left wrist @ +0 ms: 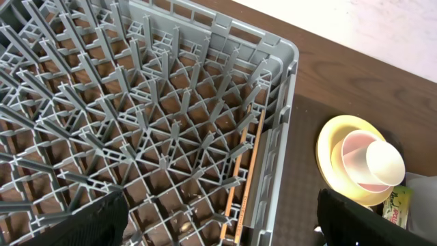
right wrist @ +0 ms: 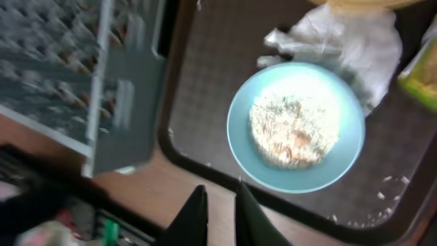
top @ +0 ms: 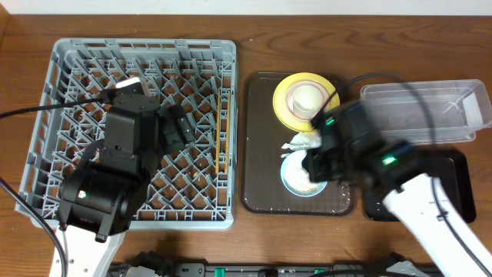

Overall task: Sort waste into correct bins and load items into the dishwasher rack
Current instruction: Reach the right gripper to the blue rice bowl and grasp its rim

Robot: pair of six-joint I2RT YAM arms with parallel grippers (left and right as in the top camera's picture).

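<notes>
The grey dishwasher rack [top: 77,77] fills the left. Two wooden chopsticks [left wrist: 242,174] lie in it along its right wall. My left gripper [left wrist: 218,229] hangs wide open and empty over the rack's right part. The yellow plate [top: 283,108] carries a white bowl-like cup [left wrist: 351,160] with a small cream cup [left wrist: 384,164] in it. Below it lie the crumpled napkin [right wrist: 348,41], the snack wrapper [right wrist: 420,75] and the light blue bowl [right wrist: 321,171] holding rice scraps [right wrist: 293,130]. My right gripper [right wrist: 220,212] is almost shut, empty, just off the bowl's near side above the tray's edge.
The plate, napkin and bowl sit on a dark brown tray [top: 257,154]. The clear bin [top: 430,108] stands at the back right, the black bin [top: 455,161] in front of it under my right arm. Loose rice grains [right wrist: 389,198] lie on the tray.
</notes>
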